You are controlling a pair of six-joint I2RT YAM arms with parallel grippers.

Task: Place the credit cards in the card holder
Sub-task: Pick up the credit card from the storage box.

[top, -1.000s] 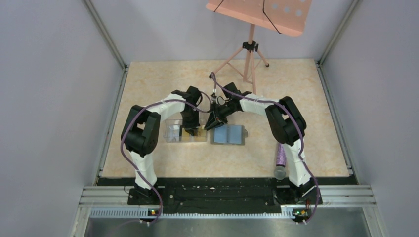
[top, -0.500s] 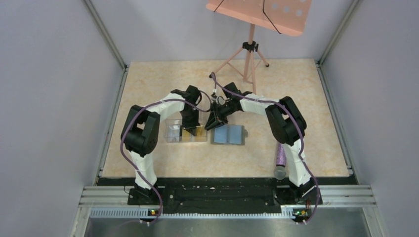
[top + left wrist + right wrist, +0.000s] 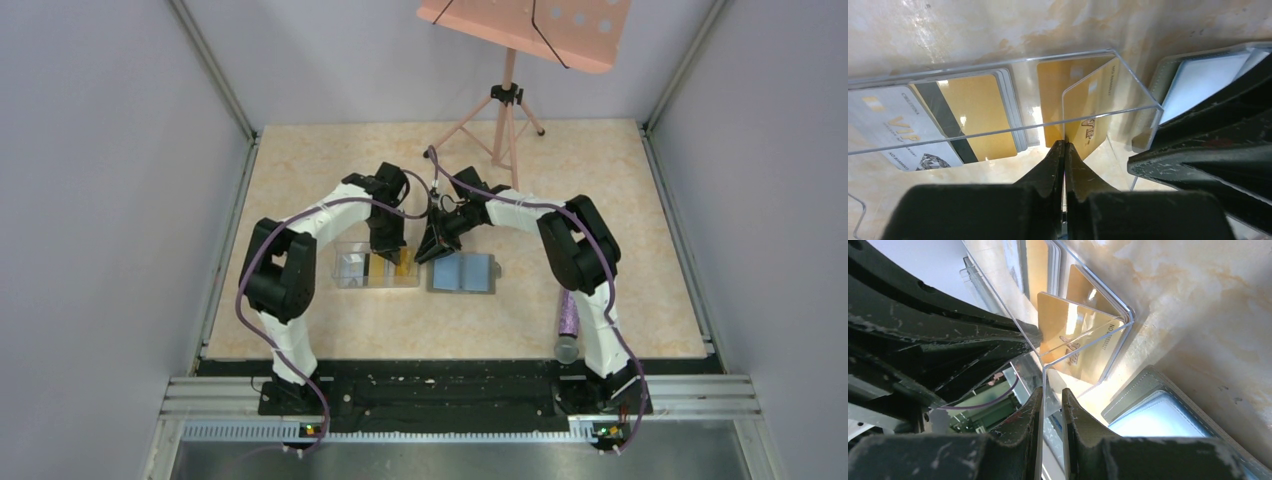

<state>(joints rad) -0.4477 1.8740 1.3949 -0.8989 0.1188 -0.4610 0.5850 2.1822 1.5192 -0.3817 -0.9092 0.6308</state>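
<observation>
Both end effectors (image 3: 1064,150) (image 3: 1052,407) pinch: gold card (image 3: 1093,115), clear box (image 3: 1088,315).

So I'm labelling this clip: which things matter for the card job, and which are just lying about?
Job:
gold card, pinched by the left gripper
other cards in the clear box
card holder, lying open
right gripper, clamped on the box wall

Lying about:
music stand
purple tube

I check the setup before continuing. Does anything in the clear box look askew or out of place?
Yes. One gold card stands tilted on edge in the clear box, pinched by the left pincer, while the other cards lie flat. The right pincer grips the box wall.
</observation>
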